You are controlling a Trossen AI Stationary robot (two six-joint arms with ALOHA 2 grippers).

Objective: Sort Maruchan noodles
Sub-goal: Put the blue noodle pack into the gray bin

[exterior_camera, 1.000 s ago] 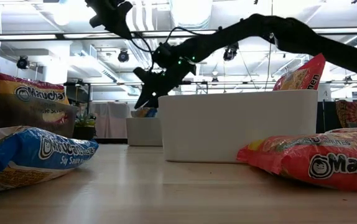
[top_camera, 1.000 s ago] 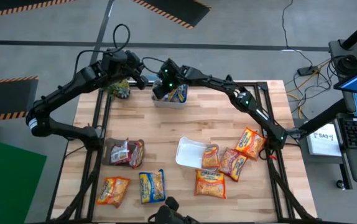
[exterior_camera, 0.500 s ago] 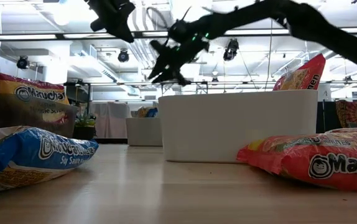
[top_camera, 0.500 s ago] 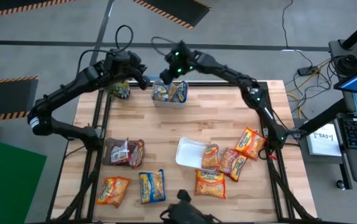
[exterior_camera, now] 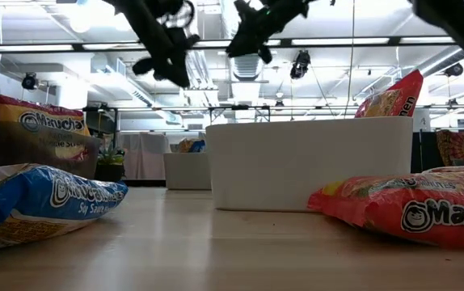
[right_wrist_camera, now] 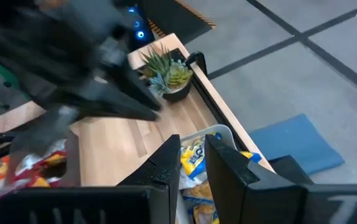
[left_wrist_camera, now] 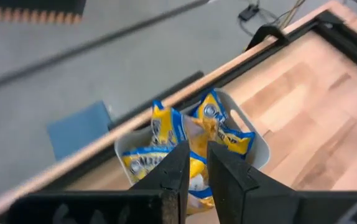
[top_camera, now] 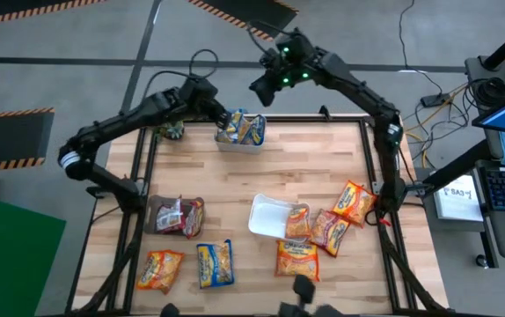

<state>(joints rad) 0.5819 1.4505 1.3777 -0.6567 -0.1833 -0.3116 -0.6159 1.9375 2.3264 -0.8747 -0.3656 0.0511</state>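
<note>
- The left tool [top_camera: 223,119] hangs over the near-left rim of the white bin [top_camera: 254,145] at the far edge of the bench [top_camera: 305,176]; in the left wrist view its fingers [left_wrist_camera: 228,171] stand nearly together with only a narrow slit between them and nothing in the slit; it touches no packet
- The right tool [top_camera: 259,88] is raised beyond the far edge of the bench, above the floor and just past the bin; in the right wrist view its fingers [right_wrist_camera: 166,165] show a narrow gap with nothing held
- The blue-and-yellow packets [top_camera: 245,129] stand upright and crowded in the white bin; the left wrist view looks down on them [left_wrist_camera: 185,140] at a slant
- A second blue-and-yellow packet [top_camera: 215,262] lies flat near the front-left of the bench, beside an orange packet [top_camera: 160,269]
- A dark tray [top_camera: 157,216] on the left holds red packets [top_camera: 185,216]
- An empty-looking white tray [top_camera: 266,214] sits mid-bench; orange and red packets [top_camera: 323,231] lie scattered just to its right, one leaning on its rim
- A small potted plant [top_camera: 171,130] stands at the far-left corner, near the left arm
</note>
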